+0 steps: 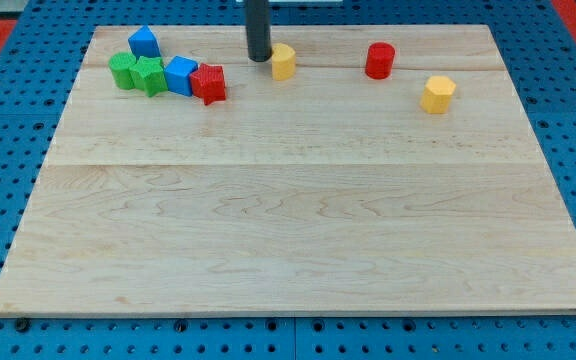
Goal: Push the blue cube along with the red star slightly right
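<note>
The blue cube [181,75] sits near the view's top left, touching the red star [209,83] on its right side. My tip [258,58] is at the end of the dark rod coming down from the view's top. It stands to the right of the red star, with a gap between them, and just left of a yellow block [283,62].
Two green blocks [123,70] [150,75] are on the blue cube's left side. A second blue block [144,42] sits above them. A red cylinder [379,61] and a yellow hexagonal block [437,94] lie at the top right. The wooden board [298,250] lies on a blue pegboard.
</note>
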`<action>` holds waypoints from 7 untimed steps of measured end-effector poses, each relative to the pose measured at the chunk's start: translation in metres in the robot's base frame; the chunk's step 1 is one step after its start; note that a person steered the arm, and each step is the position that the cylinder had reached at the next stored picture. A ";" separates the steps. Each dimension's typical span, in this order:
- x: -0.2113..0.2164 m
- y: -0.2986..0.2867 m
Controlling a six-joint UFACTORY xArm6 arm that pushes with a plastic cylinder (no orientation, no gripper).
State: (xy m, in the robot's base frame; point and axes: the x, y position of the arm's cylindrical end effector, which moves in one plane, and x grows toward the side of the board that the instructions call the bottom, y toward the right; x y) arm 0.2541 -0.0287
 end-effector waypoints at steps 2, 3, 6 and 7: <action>0.023 0.000; -0.027 -0.040; 0.031 -0.143; 0.071 -0.110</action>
State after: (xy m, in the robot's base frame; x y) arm 0.3253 -0.1384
